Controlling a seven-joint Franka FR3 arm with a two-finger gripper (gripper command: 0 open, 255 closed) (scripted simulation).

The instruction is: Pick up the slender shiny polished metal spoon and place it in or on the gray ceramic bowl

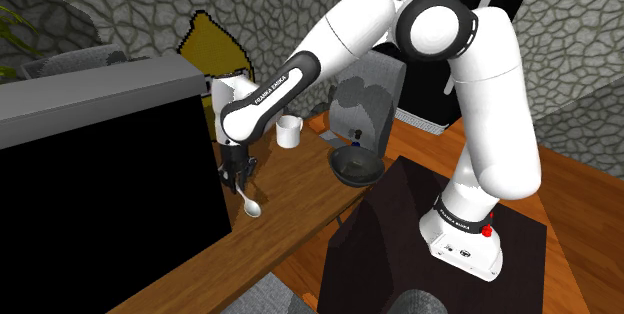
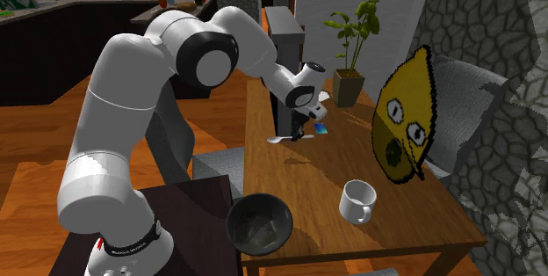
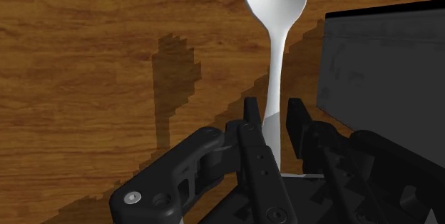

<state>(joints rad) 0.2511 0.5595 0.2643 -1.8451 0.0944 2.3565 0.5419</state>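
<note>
The tool (image 3: pixel 273 112) is narrowed on the spoon (image 3: pixel 275 5), clasping its handle just above the tabletop (image 3: pixel 85 58). The carry step seems to be in hand. Next, the spoon must travel across to the bowl (image 1: pixel 355 168) near the stand, then be released.

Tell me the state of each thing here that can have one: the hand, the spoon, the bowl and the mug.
hand: shut on the spoon.
spoon: held by its handle, scoop end pointing away from the hand, not yet in the bowl.
bowl: upright on the table, no spoon in it.
mug: upright on the table, apart from the bowl.
</note>
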